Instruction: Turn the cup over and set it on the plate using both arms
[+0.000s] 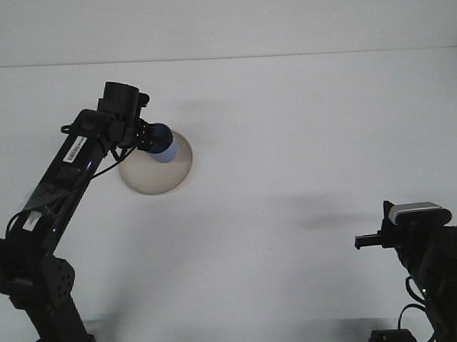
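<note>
We judge the small blue round cup [161,142] light, rigid, likely slick, best gripped at its wall | left gripper [144,137] jaws clenched on it, tilted sideways above the far edge of the round beige plate [158,175], far left on the white tabletop [303,136] | right gripper [364,241] near right, touching nothing, jaw state unclear.

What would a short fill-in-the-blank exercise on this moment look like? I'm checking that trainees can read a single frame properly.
1. The blue cup is held by the ____ gripper.
2. The cup is seen over the round ____, near its upper edge.
3. The right gripper holds ____.
4. The plate lies on the ____ half of the white table.

Missing words: left; plate; nothing; left
</note>
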Tool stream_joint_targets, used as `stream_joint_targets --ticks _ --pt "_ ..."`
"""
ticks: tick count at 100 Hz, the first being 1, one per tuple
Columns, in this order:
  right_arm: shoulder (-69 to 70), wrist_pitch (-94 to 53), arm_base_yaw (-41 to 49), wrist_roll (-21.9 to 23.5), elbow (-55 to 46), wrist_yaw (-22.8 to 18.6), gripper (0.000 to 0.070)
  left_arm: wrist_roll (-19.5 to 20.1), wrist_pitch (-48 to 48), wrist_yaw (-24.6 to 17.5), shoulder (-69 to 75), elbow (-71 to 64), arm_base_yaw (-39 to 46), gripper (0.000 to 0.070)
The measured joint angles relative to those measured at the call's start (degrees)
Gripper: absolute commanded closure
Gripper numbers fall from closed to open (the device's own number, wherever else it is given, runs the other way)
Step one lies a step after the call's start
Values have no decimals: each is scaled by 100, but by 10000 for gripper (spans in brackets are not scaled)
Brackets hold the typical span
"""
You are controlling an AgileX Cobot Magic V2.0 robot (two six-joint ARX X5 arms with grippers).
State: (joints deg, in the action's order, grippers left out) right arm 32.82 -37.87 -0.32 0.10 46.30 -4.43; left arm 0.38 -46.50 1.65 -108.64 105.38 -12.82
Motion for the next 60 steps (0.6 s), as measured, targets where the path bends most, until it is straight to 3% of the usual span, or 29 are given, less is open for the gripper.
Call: stream_joint_targets --ticks 46,52,60 --pt "0 0 0 13 0 2 700 15 22 4 -562 20 402 671" --pt "0 0 0 15 0 2 700 13 24 4 -575 33 402 576" --pt "0 0 0 15 0 2 700 9 66 4 -647 31 400 340"
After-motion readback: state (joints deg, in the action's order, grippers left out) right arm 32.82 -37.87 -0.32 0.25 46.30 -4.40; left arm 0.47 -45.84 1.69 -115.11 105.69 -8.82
